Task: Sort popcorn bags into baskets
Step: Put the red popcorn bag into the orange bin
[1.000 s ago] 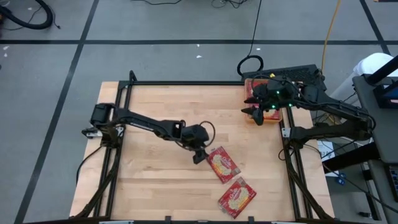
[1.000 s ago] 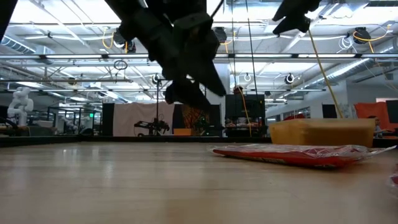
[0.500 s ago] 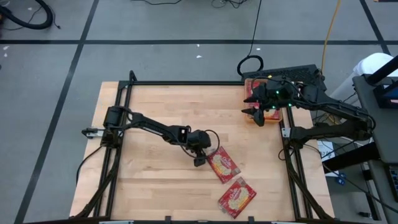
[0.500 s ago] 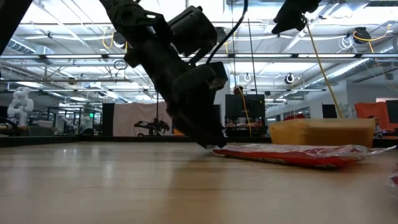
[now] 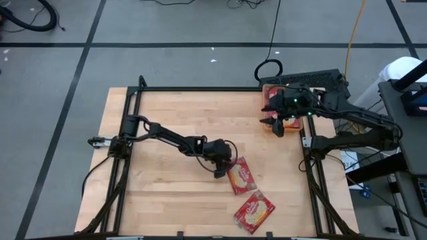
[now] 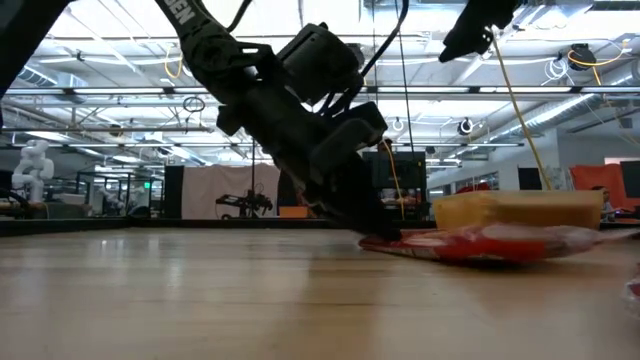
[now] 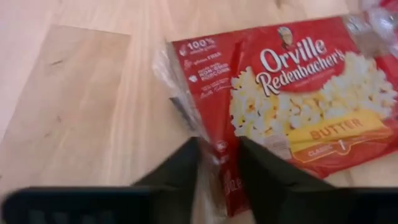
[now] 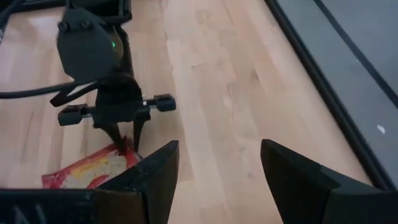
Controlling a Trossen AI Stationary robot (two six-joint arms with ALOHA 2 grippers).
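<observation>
1. Table: pale wood, black frame rails. Two popcorn bags lie on the near-right part; the orange basket sits at the far right corner, partly under the right arm.
2. Left arm: over the last second it has reached further right and dropped to table level. The left gripper now sits at the edge of the upper bag, and its fingers have drawn in from wide apart to a pinch on that edge.
3. Meaning, as I judge it: the grasp is just being made; lift and carry to the basket remain.
4. Right gripper: hangs beside the basket, fingers spread, holding nothing, unchanged.
5. Upper bag: red face up, cream popcorn picture, white logo; its clear wrapper edge rides up between the left fingers.
6. Lower bag: flat, face up, untouched, just nearer than the first.
</observation>
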